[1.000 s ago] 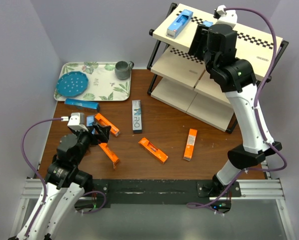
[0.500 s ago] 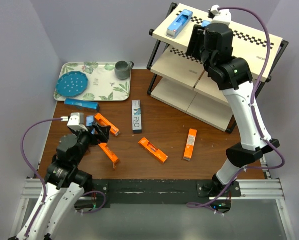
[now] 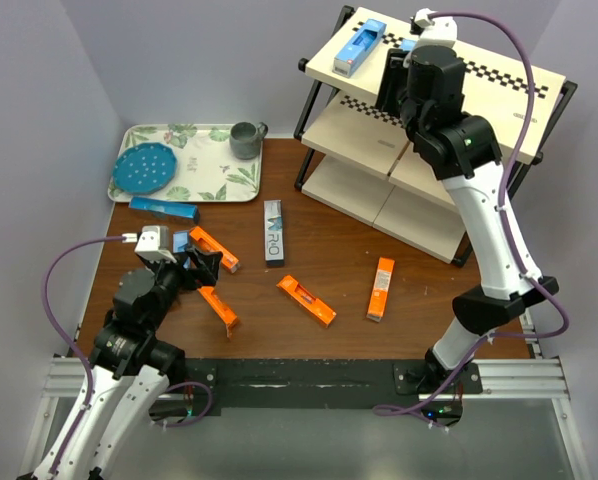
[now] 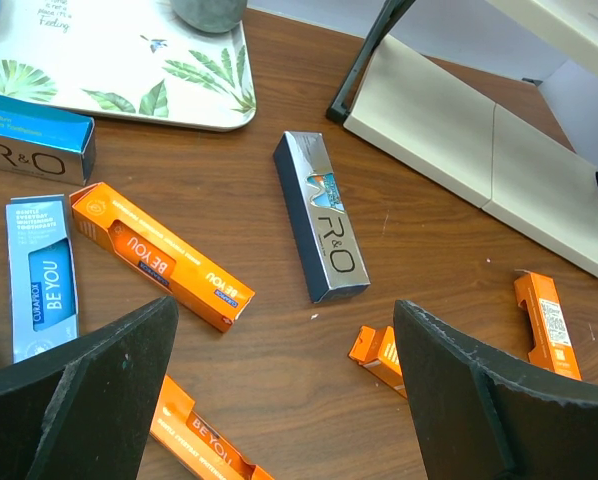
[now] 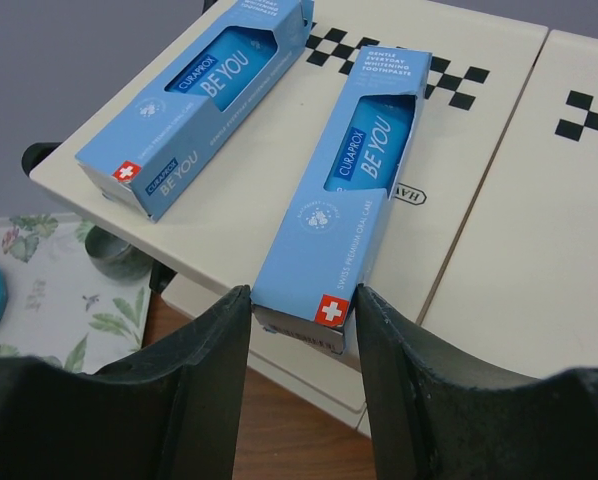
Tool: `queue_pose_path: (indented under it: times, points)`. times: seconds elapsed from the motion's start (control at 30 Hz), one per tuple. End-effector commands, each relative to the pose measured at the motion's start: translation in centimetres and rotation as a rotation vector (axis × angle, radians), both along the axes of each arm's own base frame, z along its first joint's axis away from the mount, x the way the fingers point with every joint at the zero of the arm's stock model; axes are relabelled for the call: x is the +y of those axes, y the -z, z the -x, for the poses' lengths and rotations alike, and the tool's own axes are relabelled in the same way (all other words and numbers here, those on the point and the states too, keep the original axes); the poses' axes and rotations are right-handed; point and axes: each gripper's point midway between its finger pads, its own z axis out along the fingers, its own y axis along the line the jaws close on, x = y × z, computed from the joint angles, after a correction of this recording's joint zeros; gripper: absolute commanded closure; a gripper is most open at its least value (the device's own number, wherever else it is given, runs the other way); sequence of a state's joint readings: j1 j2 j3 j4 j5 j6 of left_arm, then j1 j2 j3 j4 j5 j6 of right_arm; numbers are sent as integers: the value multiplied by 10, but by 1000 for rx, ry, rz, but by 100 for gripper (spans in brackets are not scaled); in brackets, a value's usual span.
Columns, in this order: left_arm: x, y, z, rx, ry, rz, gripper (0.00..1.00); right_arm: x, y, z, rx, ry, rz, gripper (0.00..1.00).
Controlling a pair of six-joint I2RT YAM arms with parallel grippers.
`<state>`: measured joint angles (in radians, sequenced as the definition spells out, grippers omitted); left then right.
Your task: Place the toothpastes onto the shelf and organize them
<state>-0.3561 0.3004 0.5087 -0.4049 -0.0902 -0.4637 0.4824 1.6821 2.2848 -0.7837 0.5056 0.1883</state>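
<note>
The shelf (image 3: pixel 479 75) stands at the back right. One light blue toothpaste (image 3: pixel 359 48) lies on its top board (image 5: pixel 499 230), also seen in the right wrist view (image 5: pixel 209 90). My right gripper (image 5: pixel 304 330) is shut on the near end of a second light blue toothpaste (image 5: pixel 354 190), which lies on the top board beside the first. My left gripper (image 4: pixel 284 400) is open and empty above the table. Around it lie orange toothpastes (image 4: pixel 161 255) (image 4: pixel 194 440) (image 4: pixel 379 355) (image 4: pixel 547 322), a grey-and-teal one (image 4: pixel 321 217) and a light blue one (image 4: pixel 41 275).
A leaf-patterned tray (image 3: pixel 214 180) at the back left holds a blue plate (image 3: pixel 144 168) and a grey cup (image 3: pixel 245 140). A dark blue box (image 3: pixel 164 209) lies just in front of the tray. Walls close in at the left and back.
My right arm has shifted a little to the left with the light blue toothpaste in its jaws. The left arm has not moved.
</note>
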Motion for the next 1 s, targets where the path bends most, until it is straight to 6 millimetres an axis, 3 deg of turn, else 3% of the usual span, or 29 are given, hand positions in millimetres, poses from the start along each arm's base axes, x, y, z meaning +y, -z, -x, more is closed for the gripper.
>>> queue_pose_path:
  times: [0.0, 0.53, 0.73, 0.9, 0.97]
  points:
    - [-4, -10, -1, -41, 14, 20, 6, -5, -8, -8, -45, 32, 1, 53]
    - [-2, -12, 0, -49, 5, 25, 6, -4, -10, -18, -72, 79, -77, 55]
    - [-1, -12, -1, -48, 0, 23, 6, -4, -30, -1, -108, 30, -114, 41]
    - [2, -5, -4, -19, -30, 21, 6, 2, -48, 33, -147, -97, -153, 25]
    - [8, 2, -8, 19, -78, 24, 5, 8, -35, 38, -131, -143, -149, 20]
